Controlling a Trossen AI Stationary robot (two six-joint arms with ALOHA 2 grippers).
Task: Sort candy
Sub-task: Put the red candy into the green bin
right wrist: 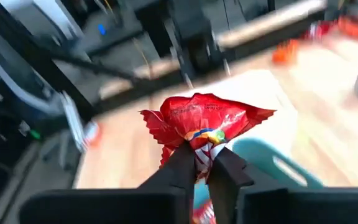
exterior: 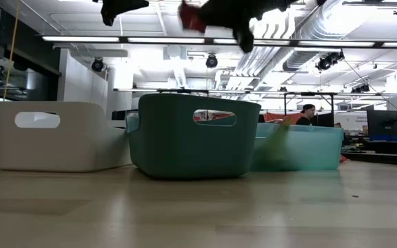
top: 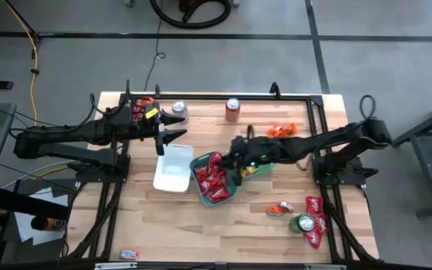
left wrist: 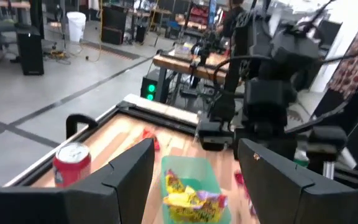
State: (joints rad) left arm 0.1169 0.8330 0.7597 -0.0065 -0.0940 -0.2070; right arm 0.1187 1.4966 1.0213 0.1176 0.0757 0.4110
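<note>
Right gripper (right wrist: 202,163): jaws pinched shut on the lower edge of a red candy (right wrist: 207,121), which stands up past the fingertips. In the high view the jaws hang over the teal bin (top: 231,196), which already holds a heap of red packets. A white bin (top: 172,171) lies beyond; it looks empty.

Left gripper (top: 172,127): jaws spread, nothing between them, waiting over the bench (top: 163,225) just behind the white bin.

Step in hand: carrying red candy to its bin. Judged next: release it over the teal bin, then fetch loose candy (top: 315,204) near the bench's right edge.
</note>
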